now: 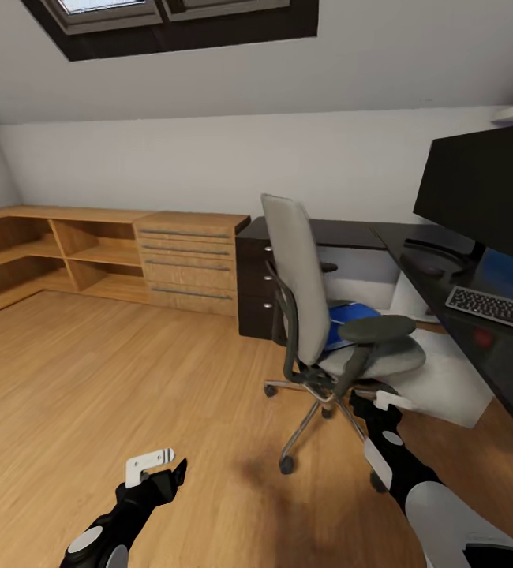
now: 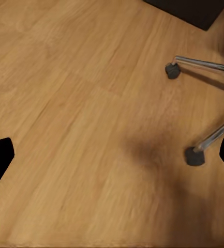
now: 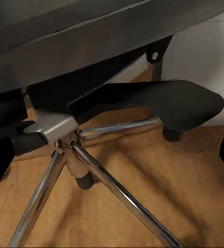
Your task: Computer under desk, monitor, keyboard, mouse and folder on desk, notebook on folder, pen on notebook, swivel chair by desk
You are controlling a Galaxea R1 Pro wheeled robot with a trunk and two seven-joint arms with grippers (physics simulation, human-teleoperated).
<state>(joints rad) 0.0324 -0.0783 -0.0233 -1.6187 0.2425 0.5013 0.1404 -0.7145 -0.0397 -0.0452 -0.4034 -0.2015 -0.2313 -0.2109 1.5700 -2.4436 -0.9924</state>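
Here we are at the worktop (image 1: 351,233), and part of the job looks sorted already: the monitor (image 1: 485,185) stands on the black top, red dot glowing at its lower corner, and the keyboard (image 1: 496,308) lies just in front of it, silver frame and dark keys. Something blue shows on the worktop behind the keyboard; whether that is a thing lying there or a reflection, I can't say from here.

What's left, by my reckoning, is plenty. The folder (image 1: 350,319) sits on the seat of the swivel chair (image 1: 320,308), a bright blue slab tucked between the grey backrest and the near black armrest, so it has yet to go across. Mouse, notebook, pen and computer I can't pick out at all.

The chair itself stands close by the worktop, side turned towards us, chrome star base and castors on the wood floor (image 1: 130,379). It may want only a nudge at the end.

Now the arms. The right pincer (image 1: 379,401) hangs low beside the chair's base, under the armrest; its wrist camera looks straight at the chrome spokes and the dark underside of the seat, fingers spread wide with nothing between them. The left pincer (image 1: 158,467) hovers over bare floor, likewise wide and empty, castors (image 2: 194,155) in its view.
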